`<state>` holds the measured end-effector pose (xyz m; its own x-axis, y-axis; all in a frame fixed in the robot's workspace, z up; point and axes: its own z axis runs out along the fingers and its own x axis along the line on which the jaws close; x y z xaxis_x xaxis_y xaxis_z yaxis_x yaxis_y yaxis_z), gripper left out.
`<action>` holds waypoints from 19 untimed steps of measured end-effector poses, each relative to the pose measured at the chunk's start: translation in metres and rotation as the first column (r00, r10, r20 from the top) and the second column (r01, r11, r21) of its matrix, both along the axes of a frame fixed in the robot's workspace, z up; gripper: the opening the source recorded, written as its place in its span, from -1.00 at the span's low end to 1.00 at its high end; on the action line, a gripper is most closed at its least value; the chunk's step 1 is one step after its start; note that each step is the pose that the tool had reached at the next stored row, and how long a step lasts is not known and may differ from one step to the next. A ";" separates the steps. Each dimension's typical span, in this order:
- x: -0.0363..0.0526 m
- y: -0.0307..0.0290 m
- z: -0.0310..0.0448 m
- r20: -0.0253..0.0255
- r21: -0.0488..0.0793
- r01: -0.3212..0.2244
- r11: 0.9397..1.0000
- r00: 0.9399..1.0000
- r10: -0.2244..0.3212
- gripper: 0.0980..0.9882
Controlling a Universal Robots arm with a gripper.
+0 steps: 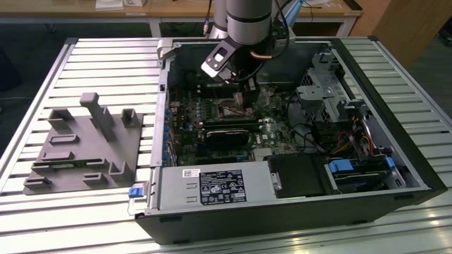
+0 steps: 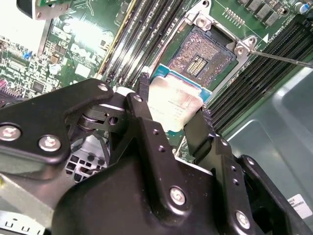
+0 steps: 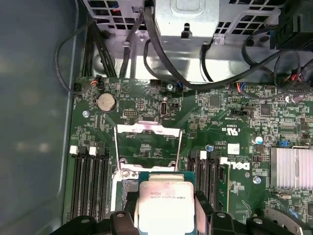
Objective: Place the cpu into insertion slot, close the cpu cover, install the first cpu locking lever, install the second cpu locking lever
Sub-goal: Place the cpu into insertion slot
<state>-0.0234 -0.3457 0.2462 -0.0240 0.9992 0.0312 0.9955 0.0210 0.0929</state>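
The gripper [image 3: 165, 213] pinches the cpu [image 3: 161, 196] by two opposite edges, pale face showing, above the green motherboard [image 3: 220, 112], the cpu cover [image 3: 146, 128] standing open just beyond it and black memory slots [image 3: 90, 178] flanking both sides.

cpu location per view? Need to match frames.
Exterior view: cannot make it out; gripper hangs over the insertion slot.
Second wrist view: cpu between the fingers, beside the open insertion slot.
First wrist view: cpu between the fingers, near the open cpu cover.
Shared landmark: the memory slots flanking the slot.
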 end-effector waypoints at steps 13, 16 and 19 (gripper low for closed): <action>-0.0128 0.0017 -0.0121 0.014 -0.001 -0.005 1.000 1.000 0.005 -0.01; -0.0144 0.0043 -0.0147 0.014 0.000 -0.006 1.000 1.000 0.006 -0.01; -0.0147 0.0074 -0.0168 0.014 -0.001 -0.007 1.000 1.000 0.007 -0.01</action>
